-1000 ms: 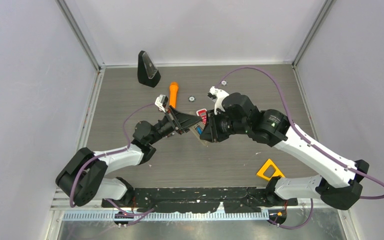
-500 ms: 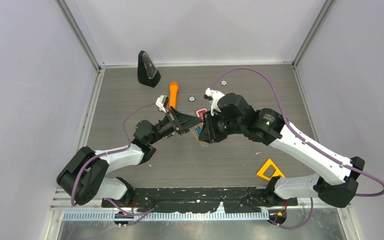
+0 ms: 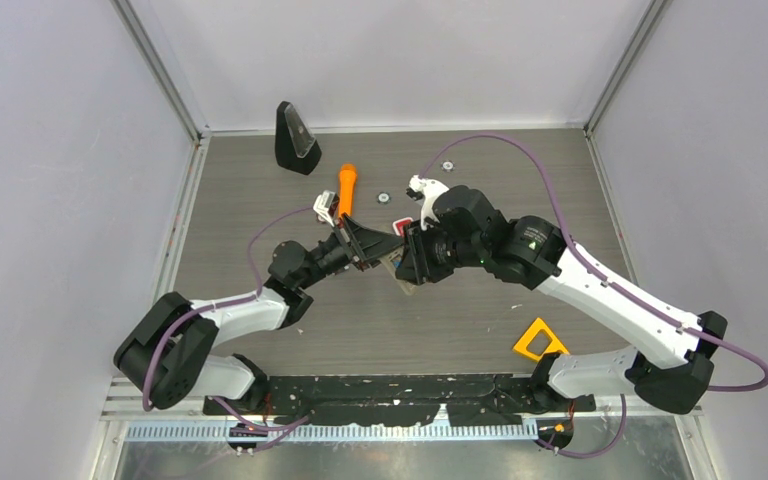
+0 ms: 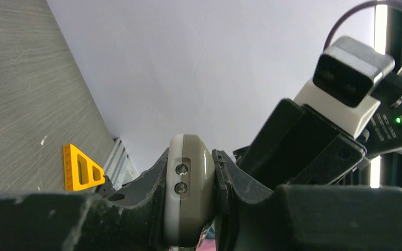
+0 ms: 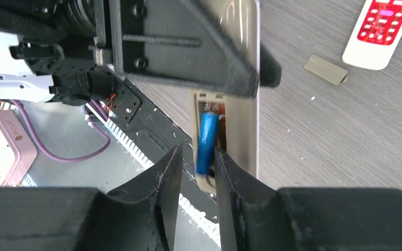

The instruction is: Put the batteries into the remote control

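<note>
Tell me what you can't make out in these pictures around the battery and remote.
- Right wrist view: blue battery, lower end visible between the right gripper's fingers; gripped or free, unclear.
- Left wrist view: remote mostly hidden by the left gripper.
- Top view: that battery is only partly visible between the grippers.

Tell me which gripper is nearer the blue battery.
Right. The right gripper straddles the blue battery seated in the remote; the left gripper clamps the remote farther along.

No legible txt; print on pink box (image 5: 5, 141) too small.
</note>
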{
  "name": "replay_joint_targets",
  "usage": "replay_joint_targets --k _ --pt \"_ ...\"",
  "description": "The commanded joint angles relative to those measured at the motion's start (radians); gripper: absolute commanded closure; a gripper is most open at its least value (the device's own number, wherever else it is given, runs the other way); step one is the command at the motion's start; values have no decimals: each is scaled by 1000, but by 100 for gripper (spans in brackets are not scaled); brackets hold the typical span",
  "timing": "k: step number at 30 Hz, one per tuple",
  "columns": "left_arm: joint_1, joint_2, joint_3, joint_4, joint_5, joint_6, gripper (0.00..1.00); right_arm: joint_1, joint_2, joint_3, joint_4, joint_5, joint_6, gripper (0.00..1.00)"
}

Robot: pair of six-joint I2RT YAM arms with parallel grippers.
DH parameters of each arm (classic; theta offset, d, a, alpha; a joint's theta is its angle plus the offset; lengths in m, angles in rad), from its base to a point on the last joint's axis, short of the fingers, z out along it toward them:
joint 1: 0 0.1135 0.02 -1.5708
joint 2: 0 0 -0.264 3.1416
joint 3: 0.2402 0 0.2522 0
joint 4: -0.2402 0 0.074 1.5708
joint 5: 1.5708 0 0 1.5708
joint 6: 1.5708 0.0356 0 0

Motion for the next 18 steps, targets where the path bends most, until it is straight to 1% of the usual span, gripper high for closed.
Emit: replay_joint_targets --k 1,2,4,7,12,15,18 --pt "-20 -28 21 104 20 2 100 1 0 1 54 60 -20 63" --pt "-20 -32 20 85 19 11 100 1 -4 0 54 63 -22 60" --pt "-19 -42 23 54 15 26 100 1 -5 -6 57 61 -25 57" --pt "-19 -57 24 20 7 40 100 1 7 -16 68 56 -29 56" --pt "-19 -70 25 -4 3 52 100 2 19 -27 71 37 -30 62" --pt "-20 -71 27 -3 7 50 100 1 20 -33 70 33 -33 69" --pt "-21 -71 25 -3 6 50 100 2 22 -34 69 35 -35 71"
